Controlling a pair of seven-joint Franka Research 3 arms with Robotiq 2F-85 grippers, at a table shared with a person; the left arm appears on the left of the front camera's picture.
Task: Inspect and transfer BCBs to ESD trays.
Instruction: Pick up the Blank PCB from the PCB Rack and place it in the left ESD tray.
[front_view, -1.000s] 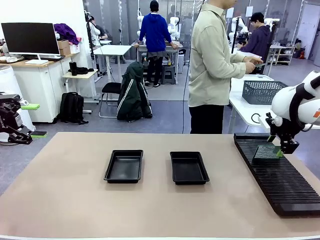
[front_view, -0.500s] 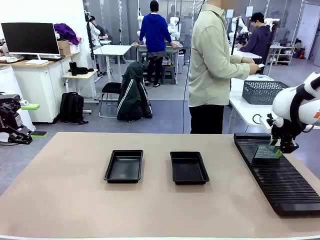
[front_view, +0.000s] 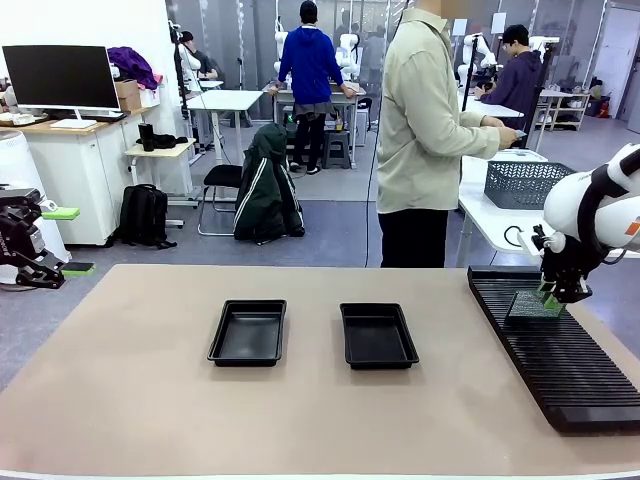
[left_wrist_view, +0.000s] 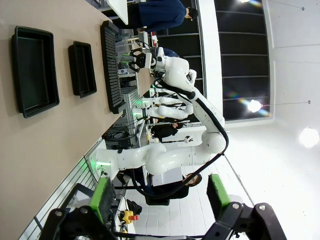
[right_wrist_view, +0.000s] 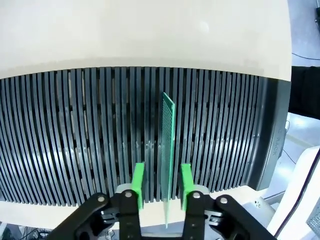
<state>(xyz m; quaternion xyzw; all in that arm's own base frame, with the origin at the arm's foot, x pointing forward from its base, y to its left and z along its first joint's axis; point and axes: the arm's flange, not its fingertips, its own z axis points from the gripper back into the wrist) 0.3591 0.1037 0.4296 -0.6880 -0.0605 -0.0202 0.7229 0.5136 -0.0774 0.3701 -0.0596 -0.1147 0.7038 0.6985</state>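
Pads (front_view: 61, 212) spread wide, the left pincer (front_view: 68, 240) sits off the left end of the table (front_view: 130, 400), open and holding nothing. Its own wrist camera looks out between the two green pads, which stand far apart. Around the middle of the tan table lie the two ESD trays, the left-hand tray (front_view: 249, 332) and the right-hand tray (front_view: 378, 335). They are shallow and black, side by side with a strip of table between them. Behind the far edge stands a person (front_view: 425, 130) in a pale shirt, turned side-on toward a white side table that carries a grey mesh basket (front_view: 525, 183). Along the table's right side runs a long black slotted rack (front_view: 560, 370). Near its far end a green BCB (front_view: 533, 304) stands on edge in one of the slots. The right pincer (front_view: 552, 292) is down over that board's upper right corner. In the right wrist view the BCB (right_wrist_view: 168, 130) runs edge-on between the green pads. A sliver of gap shows on either side, wider on one side than the other, so the right pincer straddles the board without clamping it.
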